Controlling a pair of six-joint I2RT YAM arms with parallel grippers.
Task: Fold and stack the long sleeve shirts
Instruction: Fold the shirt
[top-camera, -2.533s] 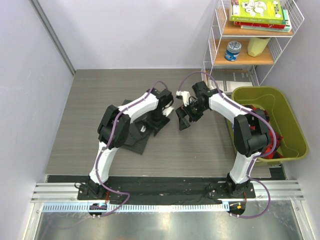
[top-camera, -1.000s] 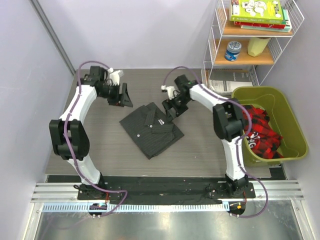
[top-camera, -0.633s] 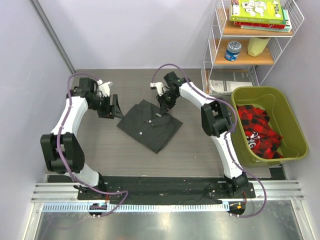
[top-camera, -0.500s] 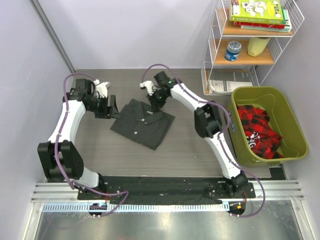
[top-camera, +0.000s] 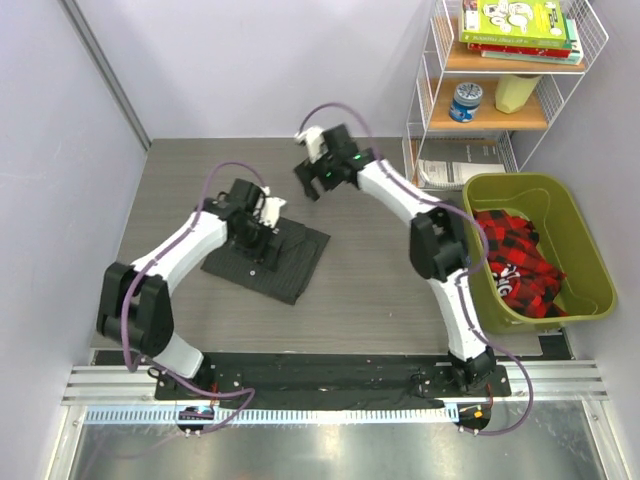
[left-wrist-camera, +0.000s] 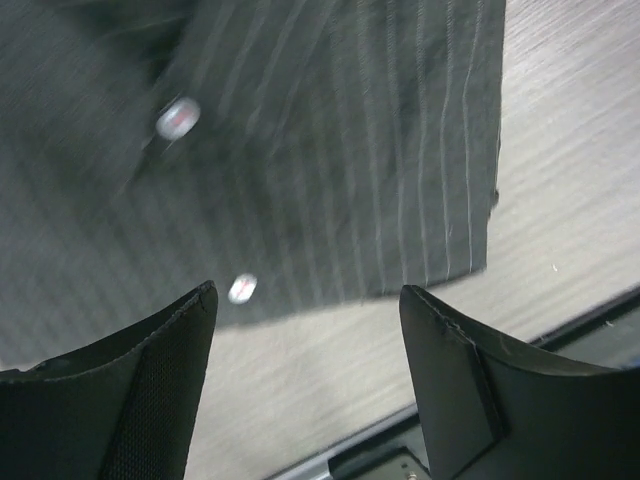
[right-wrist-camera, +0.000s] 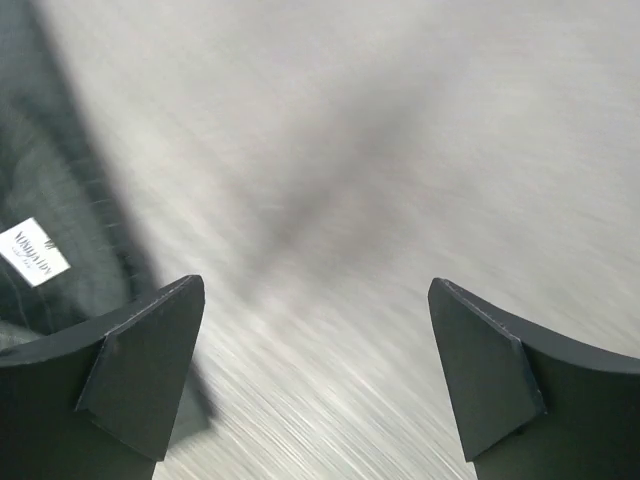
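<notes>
Bin (top-camera: 512, 180): olive green, holds red plaid cloth (top-camera: 510, 250).
Pinstripe shirt (top-camera: 290, 270): folded on worktop (top-camera: 380, 290).
Left fingers (left-wrist-camera: 150, 400): spread, empty.
Right fingers (right-wrist-camera: 130, 390): spread, empty.

The left arm (top-camera: 180, 250) bends forward and the left gripper (top-camera: 262, 238) points down, fingers (left-wrist-camera: 150, 370) apart. The right arm (top-camera: 400, 195) reaches far out, and the right gripper (top-camera: 310, 183) is also spread wide.
</notes>
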